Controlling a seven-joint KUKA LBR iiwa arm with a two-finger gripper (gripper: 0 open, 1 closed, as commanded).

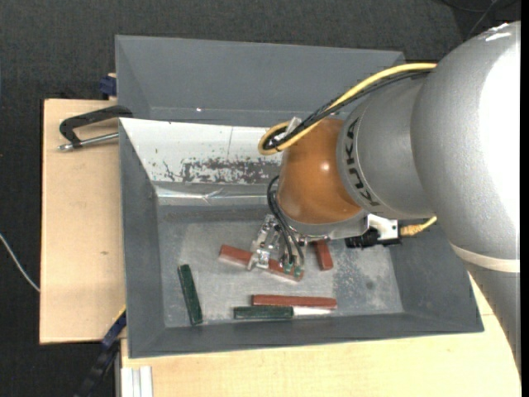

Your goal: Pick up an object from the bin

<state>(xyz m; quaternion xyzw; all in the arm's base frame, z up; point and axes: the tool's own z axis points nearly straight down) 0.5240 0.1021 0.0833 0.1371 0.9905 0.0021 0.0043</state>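
Observation:
My gripper (pixel 277 259) is low in the middle of the bin, right over a red-brown flat bar (pixel 235 256) that lies slanted on the floor. Its fingertips sit around the bar's middle, and I cannot make out whether they are closed on it. A short red-brown block (pixel 324 257) lies just to the right of the gripper, partly under the arm's cover. In front of it rest a long red-brown stick (pixel 294 302) and a dark green stick (pixel 263 313), side by side.
A dark green bar (pixel 191 294) lies along the left side of the bin floor. The arm with its orange cover and yellow cable hides the bin's right rear part.

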